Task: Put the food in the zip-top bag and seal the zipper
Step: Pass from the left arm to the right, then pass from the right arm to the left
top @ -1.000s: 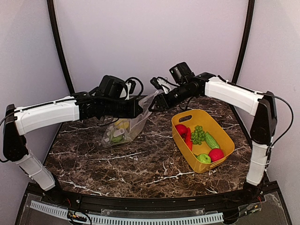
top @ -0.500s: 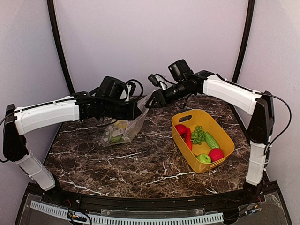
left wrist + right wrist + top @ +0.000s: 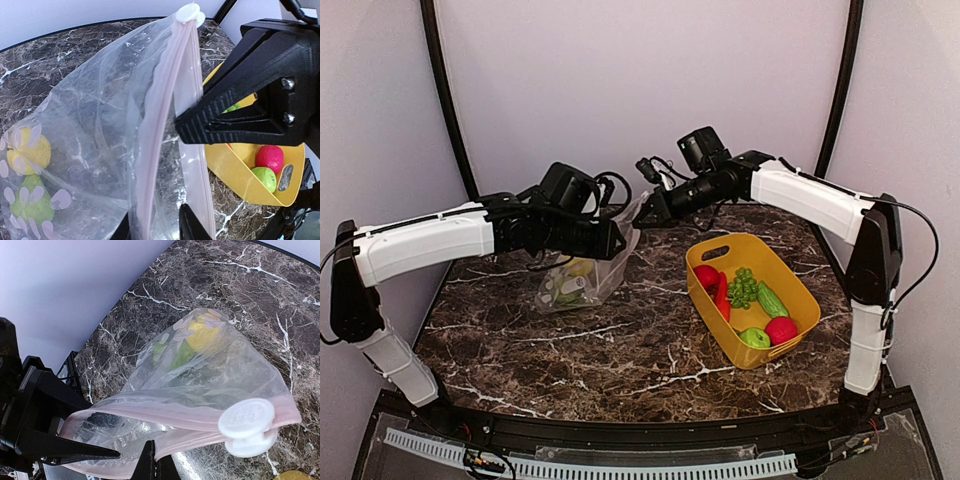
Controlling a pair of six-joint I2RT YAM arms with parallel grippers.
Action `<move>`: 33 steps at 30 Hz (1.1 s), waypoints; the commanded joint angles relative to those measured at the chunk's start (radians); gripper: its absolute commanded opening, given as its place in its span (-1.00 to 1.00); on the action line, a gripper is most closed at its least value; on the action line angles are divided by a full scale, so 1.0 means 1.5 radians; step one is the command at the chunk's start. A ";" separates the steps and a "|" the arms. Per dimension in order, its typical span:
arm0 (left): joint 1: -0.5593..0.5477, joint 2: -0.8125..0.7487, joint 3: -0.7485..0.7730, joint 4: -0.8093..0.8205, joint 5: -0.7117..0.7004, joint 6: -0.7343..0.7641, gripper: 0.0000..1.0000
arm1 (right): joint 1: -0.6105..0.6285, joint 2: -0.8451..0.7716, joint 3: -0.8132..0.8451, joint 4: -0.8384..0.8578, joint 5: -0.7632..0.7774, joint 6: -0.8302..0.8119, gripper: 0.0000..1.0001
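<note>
The zip-top bag (image 3: 588, 272) hangs between both grippers, its bottom resting on the table. Yellow food (image 3: 27, 152) and green food (image 3: 32, 207) lie inside it. More food sits in the yellow tub: a green grape bunch (image 3: 743, 287), red pieces (image 3: 781, 329) and two green pieces (image 3: 755, 338). The pinkish zipper (image 3: 165, 115) is parted into two strips, with a white slider (image 3: 247, 425) at one end. My left gripper (image 3: 155, 227) is open, with one strip lying loose against one finger. My right gripper (image 3: 156, 465) is shut on the other strip.
The yellow tub (image 3: 712, 251) stands right of the bag on the dark marble table (image 3: 620, 350). Black frame posts and pale walls close in the back and sides. The two arms meet over the table's far middle.
My right gripper has shut on one zipper strip at the bag's mouth. My left gripper has opened, loosening its hold on the other strip. The bag has hardly moved.
</note>
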 commanded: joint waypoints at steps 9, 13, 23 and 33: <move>-0.004 0.050 0.137 -0.189 -0.101 0.000 -0.48 | 0.006 -0.029 -0.024 0.034 -0.011 0.003 -1.00; -0.005 0.051 0.163 -0.217 -0.108 0.009 -0.39 | 0.007 -0.031 -0.028 0.034 -0.014 0.004 -1.00; -0.006 0.075 0.200 -0.276 -0.087 0.018 -0.96 | 0.007 -0.033 -0.028 0.036 -0.026 -0.002 -1.00; -0.004 0.029 0.183 -0.255 -0.138 0.023 -0.98 | -0.019 -0.126 -0.105 0.013 0.001 -0.125 -0.74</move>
